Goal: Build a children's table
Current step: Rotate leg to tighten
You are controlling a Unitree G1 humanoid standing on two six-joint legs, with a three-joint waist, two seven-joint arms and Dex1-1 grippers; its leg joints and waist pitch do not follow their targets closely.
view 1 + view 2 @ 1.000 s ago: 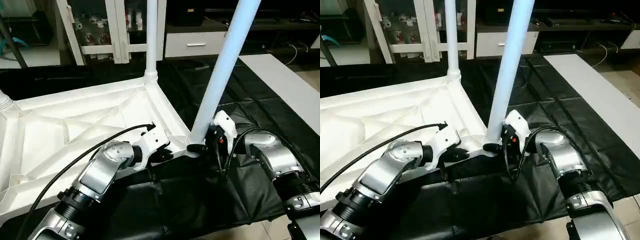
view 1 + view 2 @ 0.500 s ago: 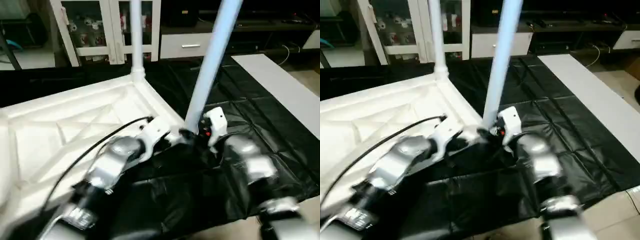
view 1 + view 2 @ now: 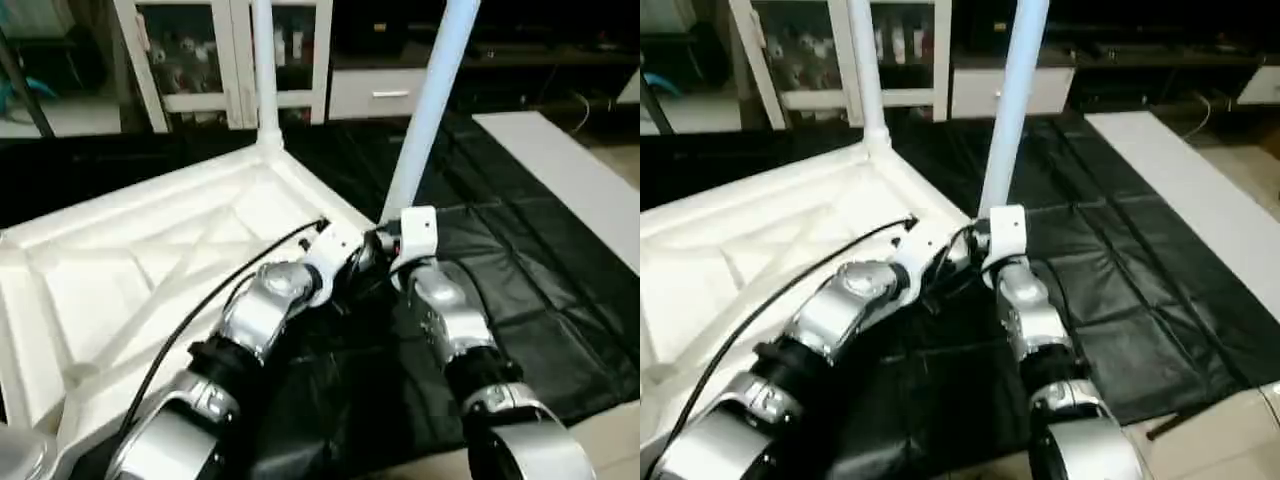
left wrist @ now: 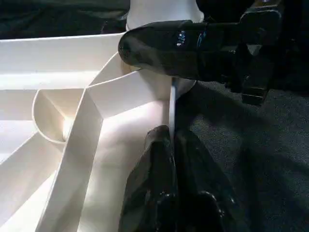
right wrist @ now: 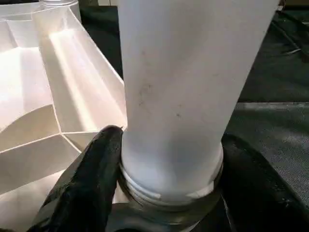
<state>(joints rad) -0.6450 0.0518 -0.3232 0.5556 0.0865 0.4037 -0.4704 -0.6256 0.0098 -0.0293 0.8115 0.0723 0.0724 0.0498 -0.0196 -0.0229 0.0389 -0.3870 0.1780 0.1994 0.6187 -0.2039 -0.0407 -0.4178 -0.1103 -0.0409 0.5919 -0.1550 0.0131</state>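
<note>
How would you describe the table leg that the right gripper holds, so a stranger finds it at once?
Start at the white tabletop lying ribs-up on black sheeting. Two white legs rise from it; take the near-corner leg, where both arms meet. Unlike the upright far leg, it leans, and the right gripper clasps its base.

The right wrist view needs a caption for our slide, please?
Right hand gripping the white leg at its threaded base above the tabletop corner.

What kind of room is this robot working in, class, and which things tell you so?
Probably a living room at home: a white glass-fronted cabinet and a low drawer unit line the far wall, and a black floor sheet lies under the upturned tabletop.
</note>
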